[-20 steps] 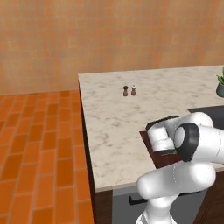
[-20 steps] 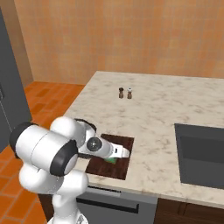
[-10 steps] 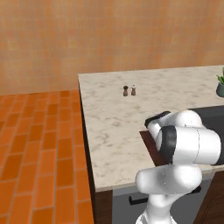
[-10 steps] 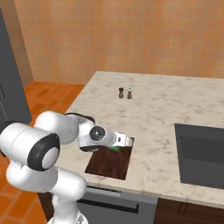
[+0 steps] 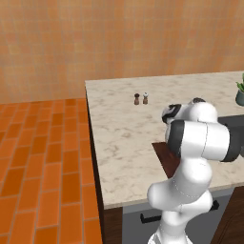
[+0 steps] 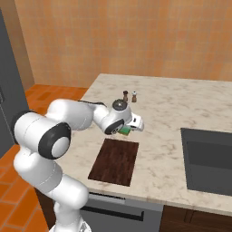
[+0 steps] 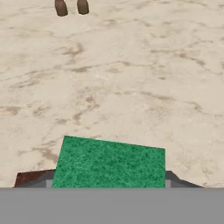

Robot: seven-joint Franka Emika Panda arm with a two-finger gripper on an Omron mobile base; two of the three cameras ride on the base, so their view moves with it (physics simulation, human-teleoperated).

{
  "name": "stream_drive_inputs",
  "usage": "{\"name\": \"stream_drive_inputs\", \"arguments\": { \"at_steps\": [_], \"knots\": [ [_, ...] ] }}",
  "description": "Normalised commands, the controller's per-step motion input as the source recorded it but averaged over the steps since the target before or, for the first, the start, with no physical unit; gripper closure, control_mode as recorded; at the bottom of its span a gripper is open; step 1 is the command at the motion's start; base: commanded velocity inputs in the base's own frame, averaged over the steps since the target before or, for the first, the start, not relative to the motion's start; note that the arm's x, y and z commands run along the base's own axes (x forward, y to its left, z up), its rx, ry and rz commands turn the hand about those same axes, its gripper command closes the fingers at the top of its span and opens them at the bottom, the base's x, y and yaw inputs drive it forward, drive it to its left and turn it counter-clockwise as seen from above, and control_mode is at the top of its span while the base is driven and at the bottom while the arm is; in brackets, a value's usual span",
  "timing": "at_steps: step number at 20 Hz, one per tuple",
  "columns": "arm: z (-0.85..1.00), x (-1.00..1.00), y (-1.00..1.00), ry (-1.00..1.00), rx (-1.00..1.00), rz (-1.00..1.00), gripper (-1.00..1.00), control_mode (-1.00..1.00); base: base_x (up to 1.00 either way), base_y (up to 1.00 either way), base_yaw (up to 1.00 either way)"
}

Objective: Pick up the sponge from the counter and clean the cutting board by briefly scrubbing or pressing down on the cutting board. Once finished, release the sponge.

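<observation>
My gripper [image 6: 125, 130] is shut on the sponge [image 6: 123, 132], a small green-topped block, and holds it just past the far edge of the cutting board [image 6: 114, 161]. The board is a dark brown wooden rectangle lying near the front of the beige marbled counter [image 6: 167, 113]. In the hand view the sponge [image 7: 109, 164] spans the bottom between my fingertips, a brown corner of the cutting board [image 7: 28, 177] shows at lower left, and bare counter [image 7: 131, 74] stretches ahead. From the left base view my arm covers most of the cutting board [image 5: 164, 153].
Two small shakers [image 6: 129, 96] stand farther back on the counter, also seen as shakers [image 7: 71, 6] at the top of the hand view. A dark recessed sink [image 6: 208, 161] lies to the right. A potted plant [image 5: 240, 93] sits at the right edge. Orange tiled floor [image 5: 43, 157] borders the counter's left.
My gripper has carried the sponge from over the middle of the cutting board back toward and past its far edge. The jaws have stayed closed on it.
</observation>
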Motion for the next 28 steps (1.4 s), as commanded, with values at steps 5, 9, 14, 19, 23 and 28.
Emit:
{"name": "stream_drive_inputs", "arguments": {
  "at_steps": [5, 9, 14, 19, 23, 28],
  "knots": [
    [-0.56, -0.66, 0.00, 0.23, 0.00, 0.01, 1.00, -1.00, 0.00, 0.00, 0.00],
    [-0.24, -0.75, 0.00, 0.25, 0.00, 0.02, 1.00, -1.00, 0.00, 0.00, 0.00],
    [-0.50, -0.09, 0.06, 0.01, 0.00, 0.10, 1.00, -1.00, 0.00, 0.00, 0.00],
    [-0.64, -0.15, 0.08, 0.00, 0.00, 0.07, 1.00, -1.00, 0.00, 0.00, 0.00],
    [-0.11, -0.13, 0.18, 0.03, 0.00, 0.06, 1.00, -1.00, 0.00, 0.00, 0.00],
    [0.00, -0.08, 0.35, 0.01, 0.02, 0.07, 1.00, -1.00, 0.00, 0.00, 0.00]
  ]
}}
